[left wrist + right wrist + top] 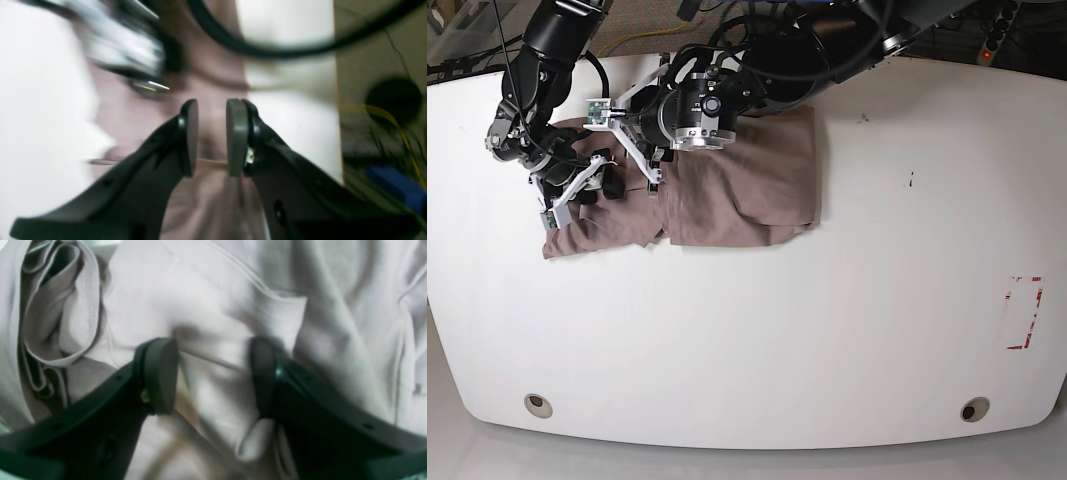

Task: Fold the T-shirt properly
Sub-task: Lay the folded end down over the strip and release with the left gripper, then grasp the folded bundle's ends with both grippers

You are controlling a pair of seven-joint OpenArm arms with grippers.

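- Right gripper [213, 376], closest to its wrist lens: jaws stand apart, with bunched cloth of the T-shirt [213, 306] between the pads and behind them. Neither pad is visibly pressed onto the fabric, so it reads as open, not clamped.
- Left gripper [211, 136]: pads are parted by a narrow gap, with mauve cloth visible through it and below. No fold is seen pinched; judged open. The view is blurred, so contact cannot be confirmed.
- Governing relation: in the base view the T-shirt [747, 190] lies crumpled with its long axis from 9 to 3 o'clock. The right gripper [577, 185] sits over the 9 o'clock end; the left gripper [649, 160] sits near the left end of the upper edge. The bulk of the garment extends toward 3 o'clock from both.
- Nearer arm: the right arm is nearer the loose end at 9 o'clock; the left arm is nearer the thick folded mass.
- View differences: the right wrist view shows a hemmed sleeve opening [56, 306] at 10 o'clock, which the base view does not resolve. The base view alone shows the garment outline on the white table [827, 330].
- Judgement: folding is at an early stage; the cloth is not yet flat.
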